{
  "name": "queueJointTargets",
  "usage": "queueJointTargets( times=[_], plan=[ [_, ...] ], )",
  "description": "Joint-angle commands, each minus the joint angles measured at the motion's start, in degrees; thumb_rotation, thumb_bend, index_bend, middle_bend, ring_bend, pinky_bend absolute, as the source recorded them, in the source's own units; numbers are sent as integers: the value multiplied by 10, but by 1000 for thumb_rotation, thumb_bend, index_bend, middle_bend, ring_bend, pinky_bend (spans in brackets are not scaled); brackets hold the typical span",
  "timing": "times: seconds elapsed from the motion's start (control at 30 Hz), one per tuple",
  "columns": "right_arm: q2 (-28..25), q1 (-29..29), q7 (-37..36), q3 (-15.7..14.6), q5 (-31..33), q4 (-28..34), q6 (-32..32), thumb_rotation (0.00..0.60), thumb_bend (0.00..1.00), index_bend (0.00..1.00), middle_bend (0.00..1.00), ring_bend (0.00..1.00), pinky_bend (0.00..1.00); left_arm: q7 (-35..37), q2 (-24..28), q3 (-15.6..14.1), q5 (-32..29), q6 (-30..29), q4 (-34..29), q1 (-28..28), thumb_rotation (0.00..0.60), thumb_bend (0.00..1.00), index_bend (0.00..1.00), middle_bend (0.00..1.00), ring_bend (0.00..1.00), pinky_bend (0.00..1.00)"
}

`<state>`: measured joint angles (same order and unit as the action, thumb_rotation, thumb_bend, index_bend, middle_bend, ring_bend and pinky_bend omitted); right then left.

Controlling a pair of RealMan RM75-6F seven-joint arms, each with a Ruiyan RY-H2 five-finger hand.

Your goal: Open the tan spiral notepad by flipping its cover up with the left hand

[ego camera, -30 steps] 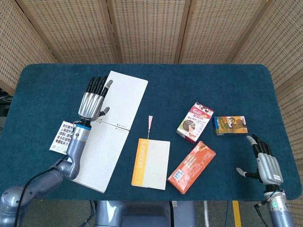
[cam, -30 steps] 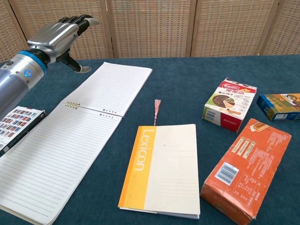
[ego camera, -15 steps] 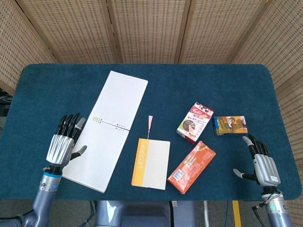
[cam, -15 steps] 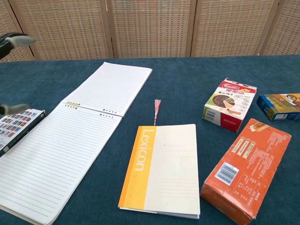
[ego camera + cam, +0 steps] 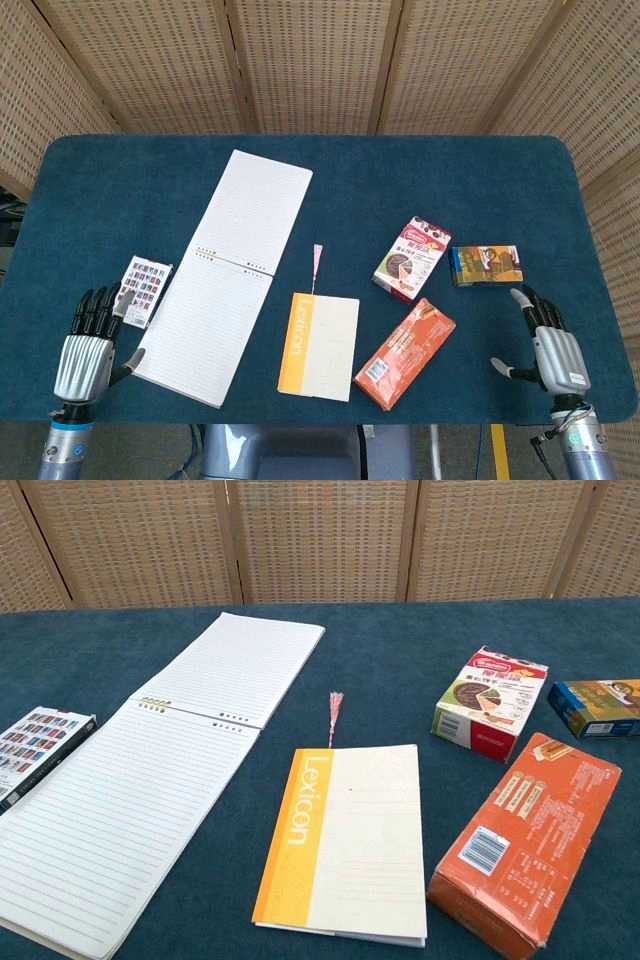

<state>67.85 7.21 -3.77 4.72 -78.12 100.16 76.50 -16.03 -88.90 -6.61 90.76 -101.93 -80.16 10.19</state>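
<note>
The spiral notepad (image 5: 232,265) (image 5: 160,770) lies open on the blue table, its cover flipped up and flat toward the far side, lined pages showing. My left hand (image 5: 88,349) hovers at the table's near left corner, left of the notepad and apart from it, fingers spread and holding nothing. Near the front right edge, my right hand (image 5: 550,345) is likewise open and empty. Neither hand appears in the chest view.
A Lexicon notebook (image 5: 318,345) (image 5: 345,842) lies right of the notepad. An orange packet (image 5: 405,351), a red-white box (image 5: 411,257) and a blue box (image 5: 486,265) sit toward the right. A small patterned box (image 5: 140,290) lies left of the notepad.
My left hand has pulled back from over the notepad's spine to the near left corner, uncovering the patterned box. The right hand barely shifted. The notepad stays open.
</note>
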Motion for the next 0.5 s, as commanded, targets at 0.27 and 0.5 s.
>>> queueJointTargets(
  times=[0.27,0.5],
  plan=[
    [0,-2,-7,0,-4,-1,4,600,2,0,0,0,0,-6,-8,14,18,-9,11,-19,600,212,0,0,0,26],
    [-2,-2,-10,-2,-8,3,5,600,2,0,0,0,0,-8,-7,18,35,-13,11,-33,600,213,0,0,0,26]
  ],
)
